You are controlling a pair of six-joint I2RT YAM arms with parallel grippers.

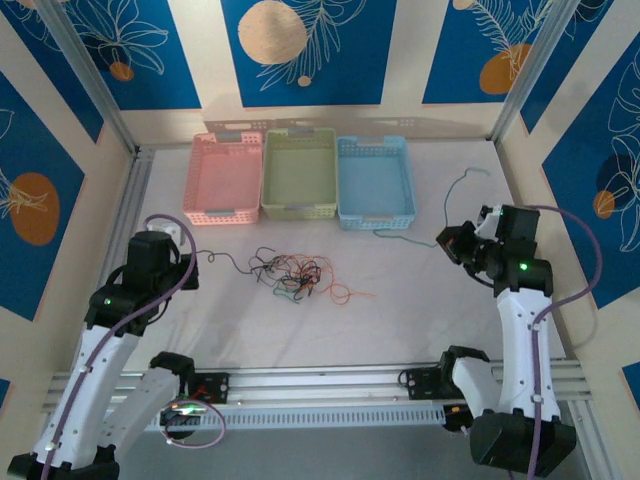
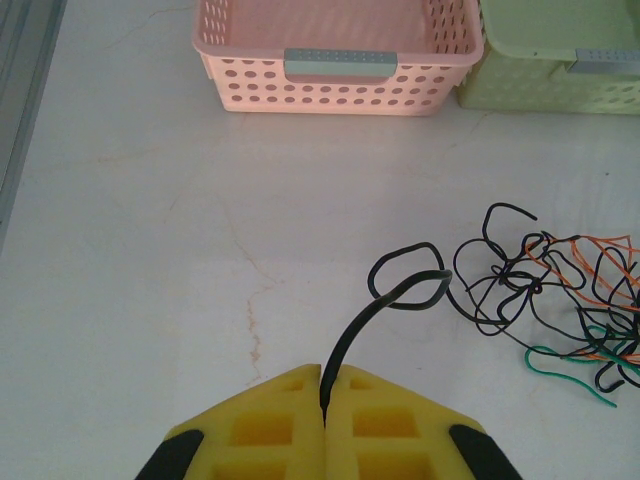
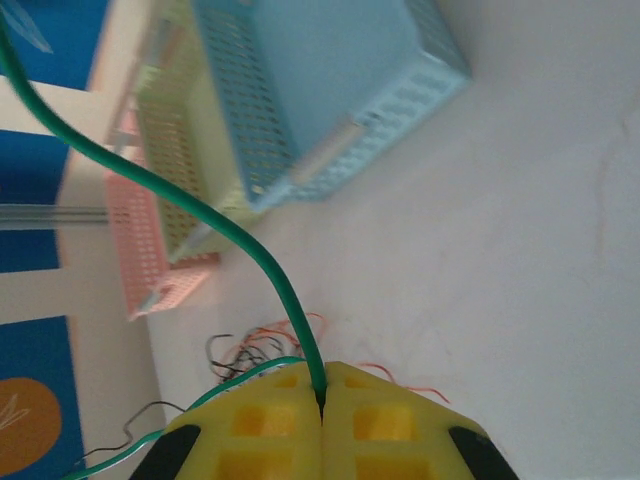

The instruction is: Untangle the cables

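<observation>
L hand (image 2: pixel 323 398) clamped on black wire (image 2: pixel 372 312) end; strand runs fwd-right into tangle (image 1: pixel 295 275) mid-desk (image 1: pixel 400 320), so L arm is nearer. R hand (image 3: pixel 320 395) pinches green wire (image 3: pixel 200 215), held up near blue basket (image 1: pixel 374 180), apart from tangle. Next pull prob. leftward, along strand's axis.

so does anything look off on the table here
Only the cables: a black, orange and green tangle lies mid-table before the baskets. The left gripper pinches a black strand, the right gripper a green strand.
</observation>
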